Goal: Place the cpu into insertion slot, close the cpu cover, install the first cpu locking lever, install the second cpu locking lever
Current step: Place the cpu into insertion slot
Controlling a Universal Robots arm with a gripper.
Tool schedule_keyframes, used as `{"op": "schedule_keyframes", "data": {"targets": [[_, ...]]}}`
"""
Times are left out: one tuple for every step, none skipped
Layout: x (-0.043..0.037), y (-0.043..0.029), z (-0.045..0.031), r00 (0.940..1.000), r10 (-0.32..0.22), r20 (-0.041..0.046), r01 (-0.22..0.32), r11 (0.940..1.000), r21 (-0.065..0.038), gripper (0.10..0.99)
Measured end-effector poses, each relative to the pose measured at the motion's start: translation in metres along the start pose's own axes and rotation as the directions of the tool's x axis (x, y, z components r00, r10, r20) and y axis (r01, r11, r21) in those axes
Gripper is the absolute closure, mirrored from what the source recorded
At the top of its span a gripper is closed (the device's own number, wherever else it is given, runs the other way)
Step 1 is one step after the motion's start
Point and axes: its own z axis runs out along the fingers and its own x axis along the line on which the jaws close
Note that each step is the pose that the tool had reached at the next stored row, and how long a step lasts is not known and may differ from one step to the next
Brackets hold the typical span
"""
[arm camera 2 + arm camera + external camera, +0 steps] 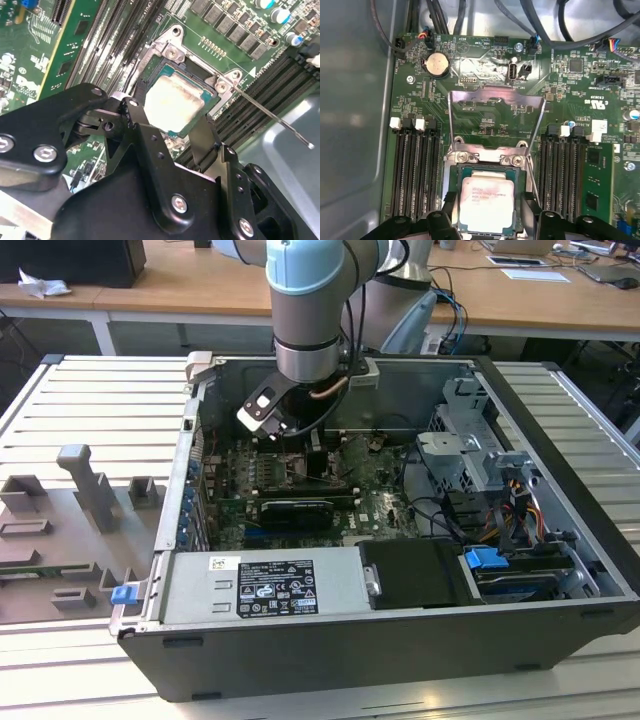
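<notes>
We are looking down into an open computer case [300, 665] on the table [90, 400], where the arm [310, 310] is reaching over the green board [570, 90]. The end effector [169, 119] is straddling the chip [485, 202], with its jaws at two opposite edges, though whether they are pinching it is hard to make out in both wrist views. The chip is lying in the socket [159, 56], pale face up and roughly square to the rim. The cover [496, 92] is standing open behind it, and one thin lever [270, 116] is sticking out sideways over the memory slots [417, 170]. We are judging the main risk to be the chip sitting slightly off its seat. Any sideways drag from the jaws could shift it or lift one corner, and pressure on a crooked chip could bend the contacts beneath it. We are also watching the raised lever, since it lies near the end effector and a careless sweep could catch and bend it. The open cover is resting on nothing we can see, so a knock could drop it onto a chip that is not yet level.
</notes>
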Motion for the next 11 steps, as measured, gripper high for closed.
{"op": "schedule_keyframes", "data": {"targets": [[0.0, 0.0002, -0.0025, 1.0, 0.0, 0.0, 0.0, 1.0, 0.0, 0.475], [0.0001, 0.0005, -0.0038, 1.0, 0.0, -0.0002, 0.0, 1.0, 0.001, 0.49], [0.0001, 0.0012, -0.0039, 1.0, 0.0, -0.0004, 0.0, 1.0, 0.002, 0.557], [-0.0001, 0.0035, -0.0038, 1.0, 0.0, -0.0005, 0.0, 1.0, 0.009, 0.741], [-0.0002, 0.0055, -0.0038, 1.0, 0.0, -0.0007, 0.0, 0.9999, 0.014, 0.859], [-0.0003, 0.0069, -0.0041, 1.0, 0.0, -0.0008, 0.0, 0.9999, 0.017, 0.922], [-0.0003, 0.0079, -0.0044, 1.0, 0.001, -0.001, -0.001, 0.9998, 0.02, 0.922], [-0.0004, 0.0085, -0.005, 1.0, 0.001, -0.0011, -0.001, 0.9998, 0.022, 0.98], [-0.0003, 0.0088, -0.0058, 1.0, 0.0, -0.0012, 0.0, 0.9997, 0.023, 0.98], [-0.0003, 0.009, -0.0084, 1.0, 0.001, -0.0013, -0.001, 0.9997, 0.023, 0.98], [-0.0002, 0.0091, -0.01, 1.0, 0.001, -0.0013, -0.001, 0.9997, 0.023, 0.98]]}}
